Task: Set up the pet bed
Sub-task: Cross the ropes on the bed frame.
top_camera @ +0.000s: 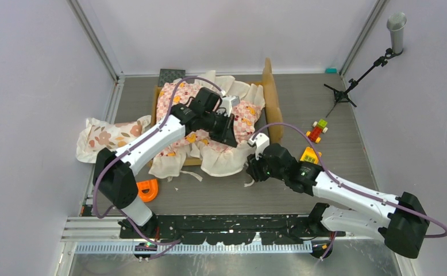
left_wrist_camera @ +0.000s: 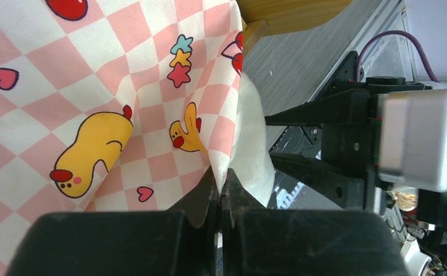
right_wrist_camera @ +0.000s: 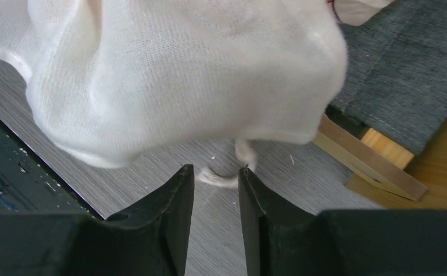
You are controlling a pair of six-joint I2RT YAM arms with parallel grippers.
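Observation:
The pet bed (top_camera: 271, 98) is a tan wooden frame at the table's middle back, its headboard on the right. A pink-checkered ruffled sheet (top_camera: 245, 115) covers most of it. My left gripper (top_camera: 224, 131) hovers over the bed, shut on a fold of the sheet (left_wrist_camera: 95, 115), pinched at its tips (left_wrist_camera: 221, 179). My right gripper (top_camera: 254, 167) is at the bed's near right corner, open (right_wrist_camera: 215, 172) just under the white ruffle (right_wrist_camera: 181, 75). Only a frayed white string (right_wrist_camera: 232, 175) lies between its tips. The grey mattress (right_wrist_camera: 405, 75) and frame rail (right_wrist_camera: 376, 161) show beside it.
A floral ruffled pillow (top_camera: 109, 136) lies left of the bed. An orange piece (top_camera: 147, 190) sits near the left arm's base. Small colourful toys (top_camera: 318, 131) and a yellow one (top_camera: 309, 155) lie right of the bed. A microphone stand (top_camera: 376, 57) stands at back right.

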